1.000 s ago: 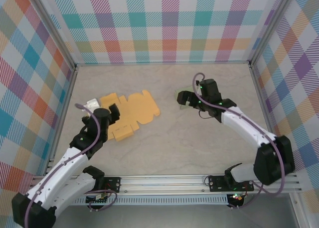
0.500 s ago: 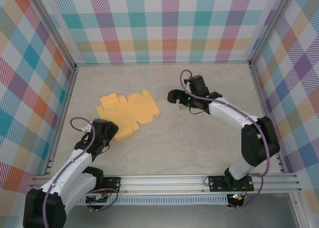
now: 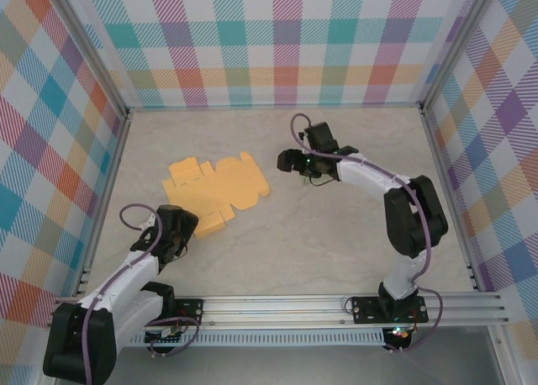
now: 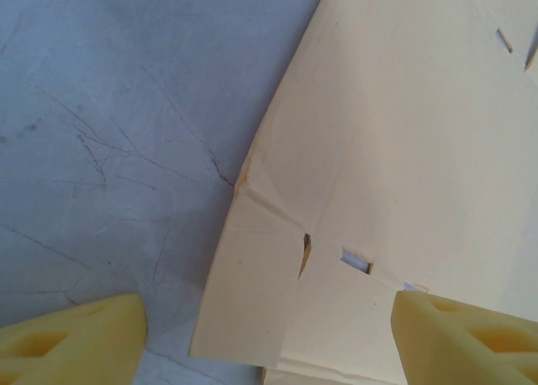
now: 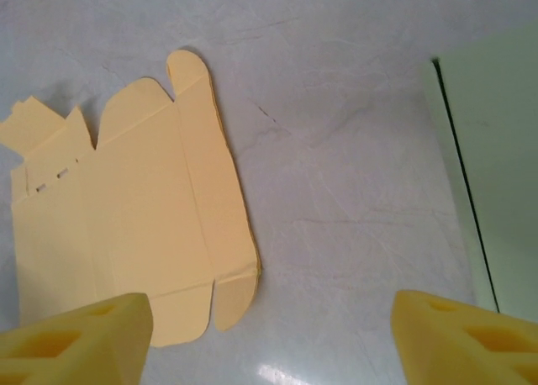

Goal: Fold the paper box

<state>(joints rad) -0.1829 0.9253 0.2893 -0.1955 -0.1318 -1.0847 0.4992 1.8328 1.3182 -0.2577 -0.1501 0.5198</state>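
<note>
The left claw had its fingers apart, and a corner flap of the box lay in the gap between them, nearer the right finger than the left. From there the flat blank ran ahead and off to the claw's right, with bare surface ahead and to its left. Whether a finger touched the card could not be told.

From above, this claw sat just beside the box's nearest flap. The box's long axis ran crosswise to the claw's reach, toward the other arm.

The right claw also had its fingers spread and gripped nothing. The box lay ahead and to its left across a strip of bare surface. A pale green sheet lay ahead and to its right.

From above, this claw was near the box's far end but apart from it. The left claw was therefore the nearer one, and judging by its place, the likelier to start on the flap.
</note>
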